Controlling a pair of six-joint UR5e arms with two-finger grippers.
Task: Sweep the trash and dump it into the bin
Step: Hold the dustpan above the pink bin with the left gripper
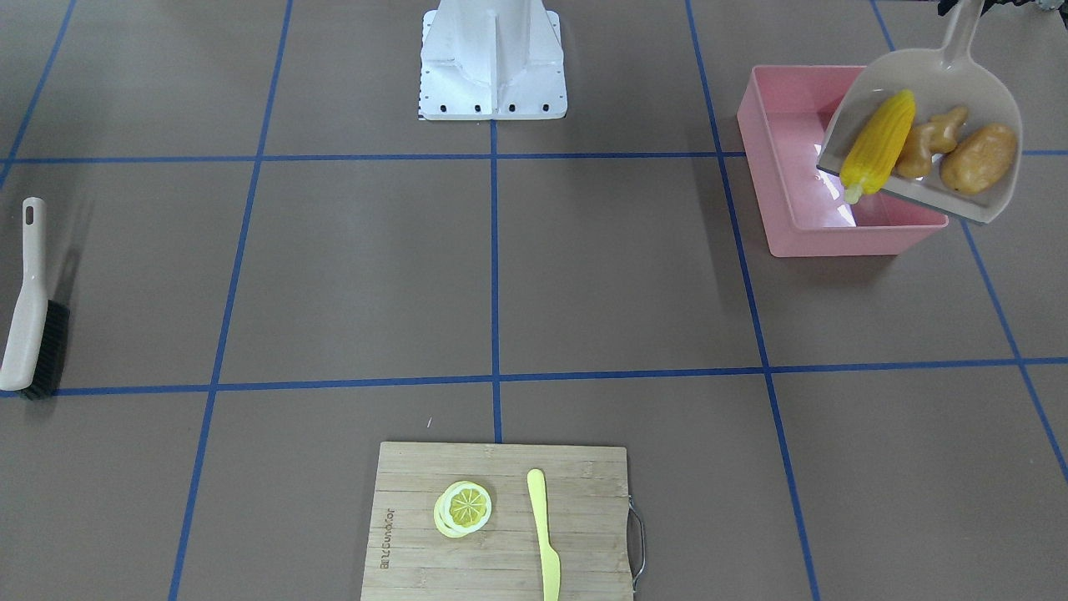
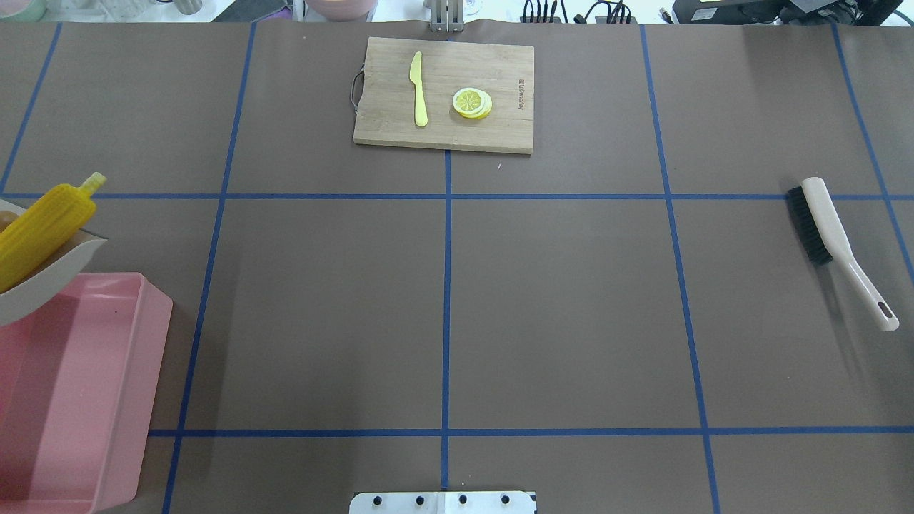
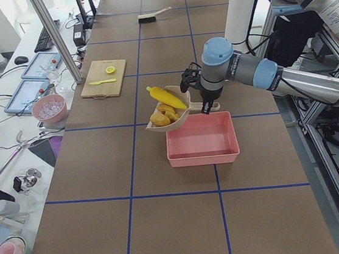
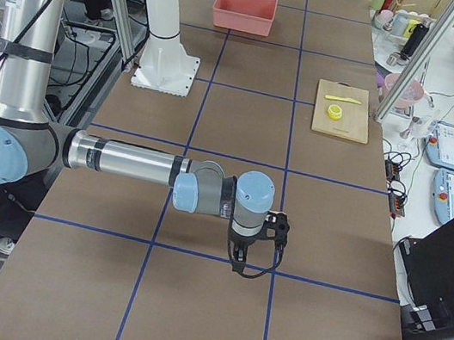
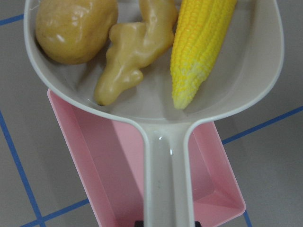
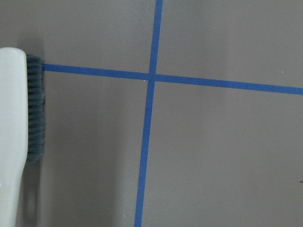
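Observation:
The trash lies in a beige dustpan (image 1: 884, 83): a yellow corn cob (image 1: 878, 143), a tan ginger root (image 1: 933, 140) and a brown potato (image 1: 979, 158). The pan hangs tilted over one end of the pink bin (image 1: 780, 167), which looks empty. My left gripper (image 3: 205, 103) is shut on the pan's handle (image 5: 168, 179). In the left wrist view the corn cob (image 5: 201, 47), ginger root (image 5: 135, 52) and potato (image 5: 75, 26) rest in the scoop above the bin (image 5: 109, 175). My right gripper (image 4: 249, 257) hangs low over the table near the brush; it is open.
A beige brush (image 2: 835, 235) with black bristles lies on the table's right side, also at the right wrist view's left edge as the brush (image 6: 14, 142). A wooden cutting board (image 1: 501, 559) at the far edge carries a lemon slice (image 1: 463, 507) and a yellow knife (image 1: 544, 534). The robot's base (image 1: 492, 58) stands at the middle of the near edge.

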